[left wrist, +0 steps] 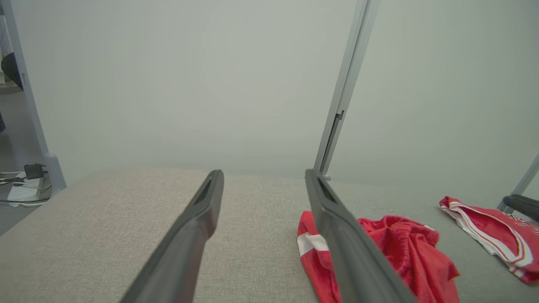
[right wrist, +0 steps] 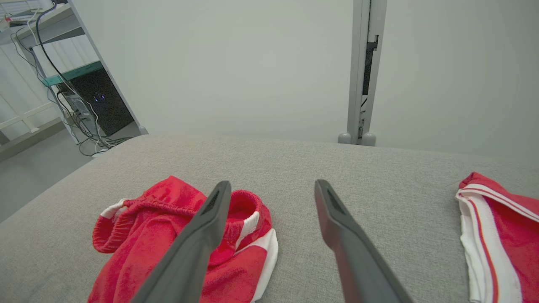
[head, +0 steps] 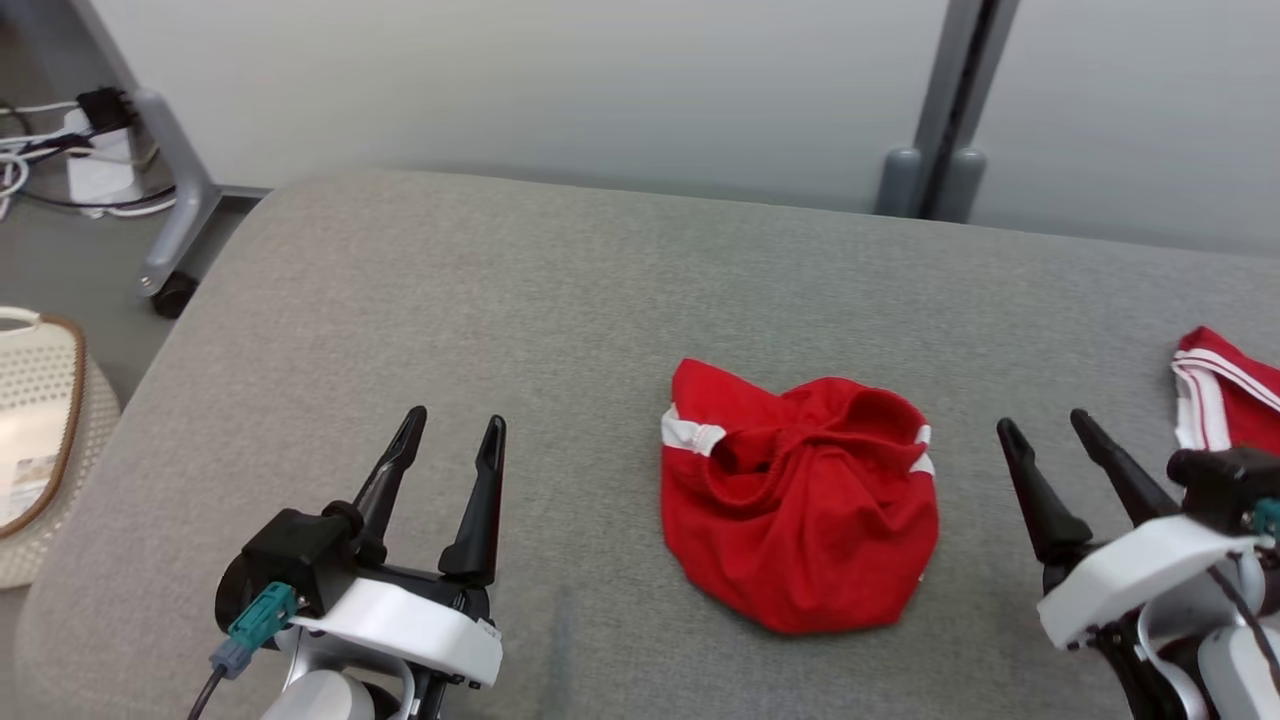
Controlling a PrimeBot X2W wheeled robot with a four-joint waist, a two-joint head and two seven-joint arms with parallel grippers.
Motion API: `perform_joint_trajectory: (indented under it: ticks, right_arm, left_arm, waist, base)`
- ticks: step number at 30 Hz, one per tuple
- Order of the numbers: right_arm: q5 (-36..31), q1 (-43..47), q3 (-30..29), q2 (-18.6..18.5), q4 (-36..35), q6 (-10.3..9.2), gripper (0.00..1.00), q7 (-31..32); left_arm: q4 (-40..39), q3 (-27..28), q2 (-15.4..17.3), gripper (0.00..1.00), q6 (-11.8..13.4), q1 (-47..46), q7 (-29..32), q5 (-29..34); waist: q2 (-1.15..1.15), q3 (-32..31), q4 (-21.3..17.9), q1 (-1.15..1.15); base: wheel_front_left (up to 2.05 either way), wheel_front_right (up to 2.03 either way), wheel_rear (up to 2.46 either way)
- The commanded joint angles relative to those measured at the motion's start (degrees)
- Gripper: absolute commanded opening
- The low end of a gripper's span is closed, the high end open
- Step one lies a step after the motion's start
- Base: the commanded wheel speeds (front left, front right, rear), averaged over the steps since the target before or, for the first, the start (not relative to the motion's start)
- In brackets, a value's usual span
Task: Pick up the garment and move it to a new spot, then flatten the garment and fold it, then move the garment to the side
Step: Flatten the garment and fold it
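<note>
Two grippers found released, nothing held: left gripper (head: 457,416) and right gripper (head: 1040,420) set either side of crumpled garment (head: 800,510) (red w/ white trim) on grey cushion (head: 500,300); 2nd garment (head: 1230,395) at right edge.

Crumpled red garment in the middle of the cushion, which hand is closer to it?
Right. The right hand is open just off the right edge of the crumpled red garment; the left hand, also open, stands farther off on its left. Neither touches it.
</note>
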Motion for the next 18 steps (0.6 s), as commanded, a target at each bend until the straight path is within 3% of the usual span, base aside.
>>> perform_joint_trajectory:
  ticks: [1,5,11,18]
  right_arm:
    - [1.2,-2.5,-0.4,-0.1,1.9,0.11,1.00,1.1]
    - [1.7,-4.8,-0.8,0.3,5.8,0.11,1.00,4.1]
    - [3.6,-6.9,-1.6,2.0,12.4,0.12,1.00,13.3]
    - [3.0,-6.3,-4.3,3.6,14.5,0.12,1.00,16.3]
  left_arm:
    - [0.5,-0.1,0.2,1.00,-0.3,-1.1,0.1,0.0]
    - [0.9,-0.5,-0.2,1.00,-0.4,-1.3,0.0,-0.2]
    - [1.9,-1.1,-0.7,1.00,-0.8,-1.3,-0.1,-0.3]
    - [2.4,-1.2,-0.5,1.00,-0.9,-1.0,-0.3,-0.6]
  waist:
    - [0.00,0.8,2.2,0.00]
    - [0.00,1.3,4.2,0.00]
    - [0.00,1.3,7.8,0.00]
    - [0.00,1.2,9.7,0.00]
  base:
    - [0.00,0.00,0.00]
    - [0.00,0.00,0.00]
    - [0.00,0.00,0.00]
    - [0.00,0.00,0.00]
